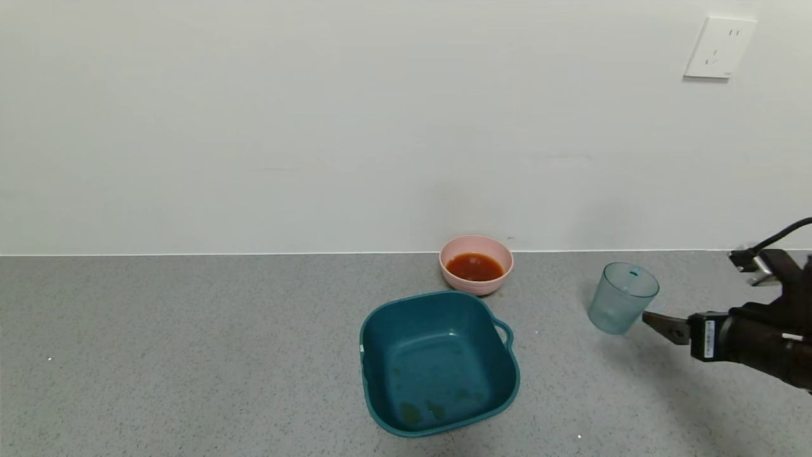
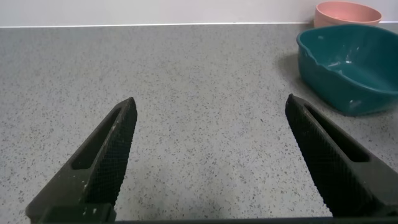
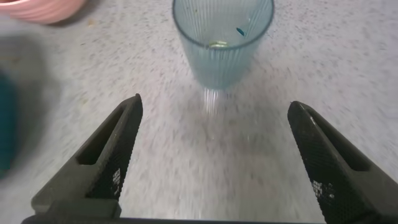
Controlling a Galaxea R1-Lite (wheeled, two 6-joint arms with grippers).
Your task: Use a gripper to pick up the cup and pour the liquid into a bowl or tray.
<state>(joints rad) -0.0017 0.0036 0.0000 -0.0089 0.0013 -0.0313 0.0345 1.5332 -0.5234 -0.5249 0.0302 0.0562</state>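
Note:
The pale blue-green cup [image 1: 622, 298] stands upright on the grey counter at the right and looks empty. It also shows in the right wrist view [image 3: 222, 43]. My right gripper [image 1: 653, 324] is open just to the right of the cup and holds nothing; in the right wrist view [image 3: 213, 104] the cup stands beyond the fingertips, apart from them. The pink bowl [image 1: 501, 254] sits by the wall and holds reddish-brown liquid [image 1: 474, 266]. My left gripper [image 2: 210, 101] is open and empty over bare counter, out of the head view.
A square teal tub [image 1: 380, 381] with one handle stands in front of the bowl, with a few stains inside. It shows in the left wrist view [image 2: 348, 74] with the bowl [image 2: 347, 12] behind it. A wall socket [image 1: 720, 47] is at upper right.

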